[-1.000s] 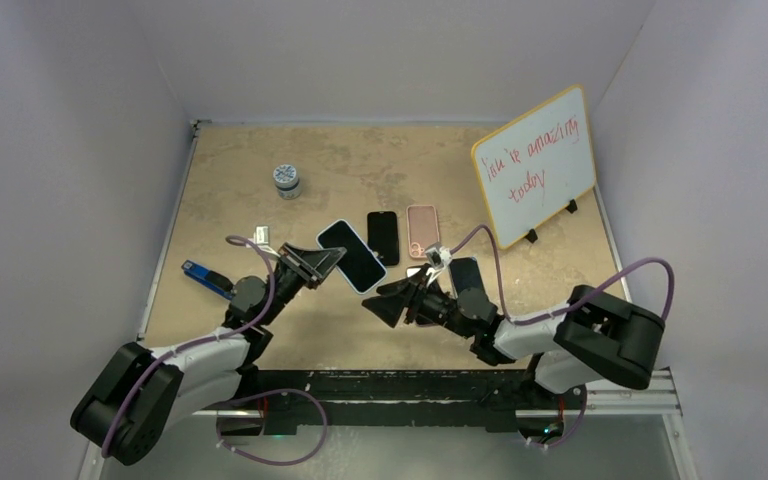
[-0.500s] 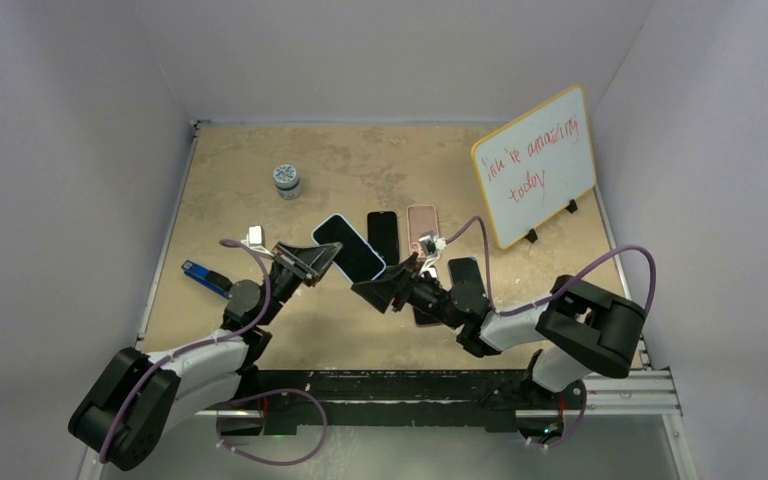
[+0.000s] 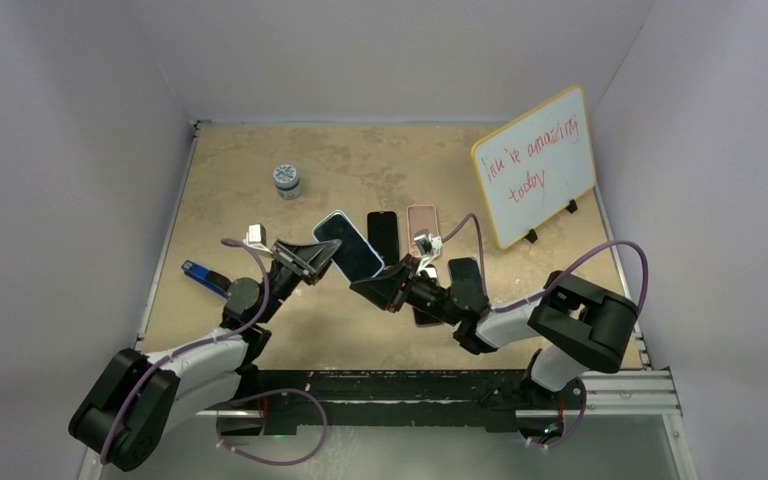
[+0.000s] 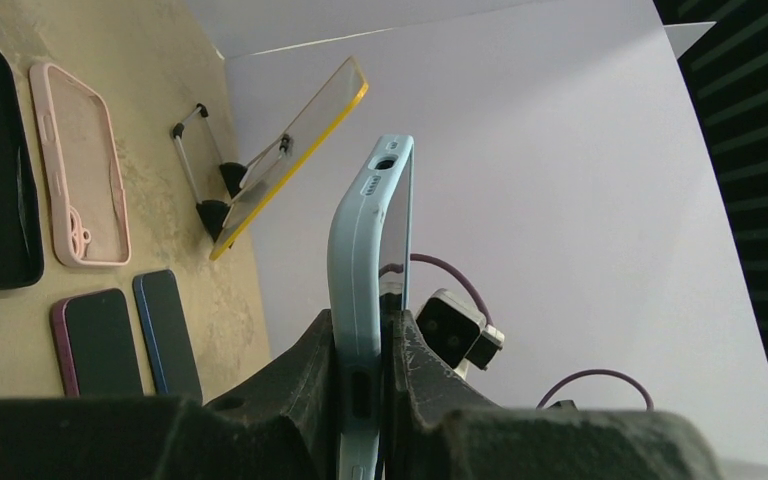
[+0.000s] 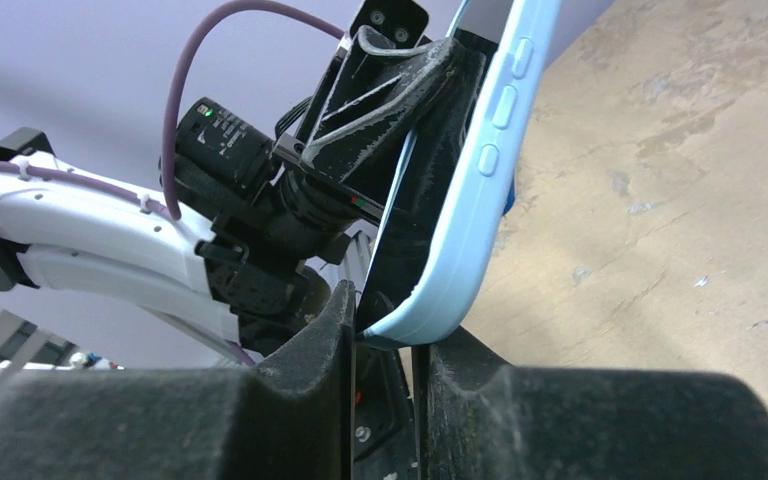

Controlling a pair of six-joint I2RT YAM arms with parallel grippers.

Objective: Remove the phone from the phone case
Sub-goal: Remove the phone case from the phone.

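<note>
**Closing the second grip on the cased phone**

Overhead view: the phone [image 3: 350, 248] is held up off the surface [image 3: 240, 170], near the middle. The left claw [image 3: 328, 252] pinches its 9 o'clock edge. A second ago the right claw [image 3: 368, 284] hung spread and apart at 5 o'clock of the handset. It has since slid in and drawn its fingers together on the lower corner. A spare pink case [image 3: 422, 225] and other handsets lie flat at 2 o'clock, short of the whiteboard [image 3: 535, 165].

Left wrist view: the light-blue case [image 4: 360, 250] stands edge-on and upright. The claw's two pads are pressed on its opposite faces, low down.

Right wrist view: the rounded bottom corner of the case sits between this claw's fingers, one on the screen side and one on the back.

With both ends now held, I judge the peel can begin. The phone is still seated fully inside its case.
</note>
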